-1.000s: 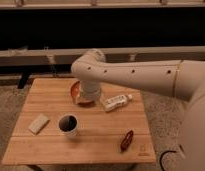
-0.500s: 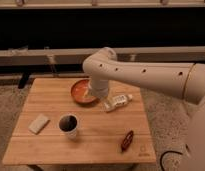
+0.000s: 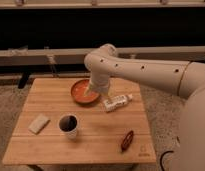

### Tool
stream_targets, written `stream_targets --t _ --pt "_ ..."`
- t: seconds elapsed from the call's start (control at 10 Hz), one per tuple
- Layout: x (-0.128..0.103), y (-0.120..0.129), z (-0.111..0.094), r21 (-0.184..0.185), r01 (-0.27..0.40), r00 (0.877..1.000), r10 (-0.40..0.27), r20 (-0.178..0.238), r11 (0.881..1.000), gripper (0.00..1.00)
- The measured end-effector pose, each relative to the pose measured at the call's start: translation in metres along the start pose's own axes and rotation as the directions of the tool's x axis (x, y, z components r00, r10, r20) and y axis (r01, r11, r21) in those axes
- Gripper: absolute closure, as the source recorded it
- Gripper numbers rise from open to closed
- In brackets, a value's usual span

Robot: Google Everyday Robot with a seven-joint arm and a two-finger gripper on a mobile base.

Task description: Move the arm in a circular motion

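Note:
The arm [image 3: 146,72] is large, cream-white and made of thick tube segments with small dark holes. It reaches in from the right, bends at a joint [image 3: 102,59] above the table's far edge, and drops toward the table. My gripper [image 3: 95,93] is at its lower end, just over the right rim of an orange bowl [image 3: 82,93]. It is mostly hidden by the wrist segment.
The wooden table [image 3: 96,145] holds a white bottle lying on its side [image 3: 117,102], a white cup with a dark inside [image 3: 69,125], a pale beige block [image 3: 39,123] and a reddish-brown object [image 3: 127,140]. A grey rail [image 3: 36,55] runs behind the table.
The arm's bend and lower segment have swung to the right over the last second. More of the orange bowl now shows to its left.

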State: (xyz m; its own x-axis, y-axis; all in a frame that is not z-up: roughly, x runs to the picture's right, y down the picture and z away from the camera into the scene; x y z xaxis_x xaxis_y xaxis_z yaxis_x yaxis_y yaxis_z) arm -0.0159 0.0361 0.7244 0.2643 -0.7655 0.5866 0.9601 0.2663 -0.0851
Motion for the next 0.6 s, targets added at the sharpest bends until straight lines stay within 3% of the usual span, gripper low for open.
stream_targets --t 0.2,0.6 --pt "0.018 0.010 0.001 -0.003 -0.003 1.000 0.003 -0.004 1.000 0.20" --pt "0.040 0.002 0.008 -0.001 -0.003 1.000 0.003 -0.009 1.000 0.20"
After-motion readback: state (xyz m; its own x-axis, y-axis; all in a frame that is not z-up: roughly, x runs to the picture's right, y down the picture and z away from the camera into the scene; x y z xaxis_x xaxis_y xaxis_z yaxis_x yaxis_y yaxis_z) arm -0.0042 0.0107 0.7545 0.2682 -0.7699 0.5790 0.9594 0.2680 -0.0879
